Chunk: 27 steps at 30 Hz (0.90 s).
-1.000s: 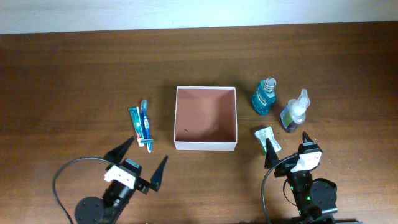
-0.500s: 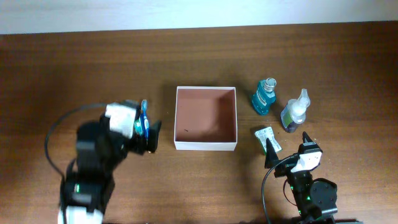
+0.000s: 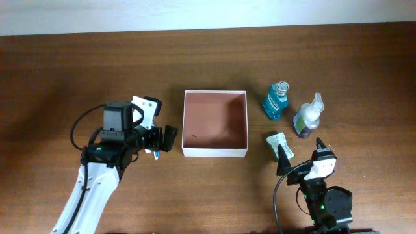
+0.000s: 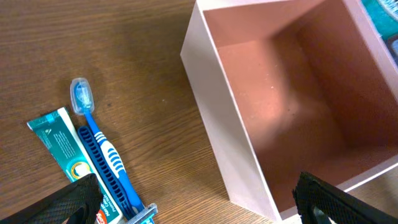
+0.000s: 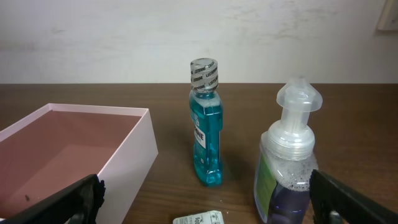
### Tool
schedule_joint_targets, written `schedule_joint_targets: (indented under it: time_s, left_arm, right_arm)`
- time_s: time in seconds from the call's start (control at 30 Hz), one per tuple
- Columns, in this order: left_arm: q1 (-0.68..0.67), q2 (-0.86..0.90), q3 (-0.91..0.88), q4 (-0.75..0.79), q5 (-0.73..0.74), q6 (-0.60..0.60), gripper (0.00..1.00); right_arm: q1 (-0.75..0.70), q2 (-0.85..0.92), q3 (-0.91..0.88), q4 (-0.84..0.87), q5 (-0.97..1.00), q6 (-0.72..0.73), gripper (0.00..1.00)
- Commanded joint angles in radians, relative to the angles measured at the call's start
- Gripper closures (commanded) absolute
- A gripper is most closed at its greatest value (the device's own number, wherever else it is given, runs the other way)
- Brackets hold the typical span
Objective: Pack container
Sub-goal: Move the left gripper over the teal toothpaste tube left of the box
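We find the left gripper with its jaws set wide apart and gripping nothing; one black, matte finger shows over the lower end of the toothpaste tube, the other over the near corner of the container. The tube is flat and teal with a white edge; beyond a dark blue razor handle at its side lies a slim blue toothbrush with a ribbed white-and-blue handle and a clear cap over the head; all rest on the wooden table, dark brown with fine grain.

The container sits at the middle of the table, just beside the toothbrush; it is square, shallow and open-topped, with thin white walls, a matte reddish-brown inside and one small dark speck on its floor.

The right gripper hangs low at the table's near edge, jaws likewise spread, nothing between them. Ahead of it stand a narrow clear mouthwash bottle of blue liquid with a banded cap, and a rounded pump bottle with a translucent nozzle and purple contents; a small white-and-green sachet lies flat between the container and the pump bottle.
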<state>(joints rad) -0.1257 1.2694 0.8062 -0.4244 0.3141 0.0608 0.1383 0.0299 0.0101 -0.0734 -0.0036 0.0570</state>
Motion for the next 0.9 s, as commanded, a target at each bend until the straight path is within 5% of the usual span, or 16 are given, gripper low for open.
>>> schedule_joint_targets:
  time_s: [0.0, 0.27, 0.47, 0.6, 0.63, 0.67, 0.87]
  left_arm:
    - [0.002, 0.014, 0.011, 0.008, -0.15, -0.014, 0.01]
    - [0.002, 0.062, 0.011, -0.003, -0.395, -0.259, 0.02]
    - [0.005, 0.156, 0.011, -0.003, -0.524, -0.418, 0.37]
    - [0.011, 0.242, 0.011, 0.012, -0.52, -0.472, 0.44]
    - [0.011, 0.256, 0.011, 0.019, -0.52, -0.472, 0.5]
    - [0.011, 0.276, 0.011, 0.025, -0.517, -0.472, 0.66]
    - [0.011, 0.304, 0.011, 0.052, -0.517, -0.472, 0.68]
  right_arm:
    - [0.006, -0.004, -0.005, -0.006, 0.009, 0.011, 0.02]
    - [0.006, -0.004, -0.005, -0.006, 0.008, 0.011, 0.02]
    - [0.006, -0.004, -0.005, -0.006, 0.008, 0.011, 0.02]
    - [0.006, -0.004, -0.005, -0.006, 0.008, 0.011, 0.02]
    - [0.006, -0.004, -0.005, -0.006, 0.008, 0.011, 0.02]
    - [0.006, -0.004, -0.005, -0.006, 0.008, 0.011, 0.02]
    - [0.006, -0.004, -0.005, -0.006, 0.008, 0.011, 0.01]
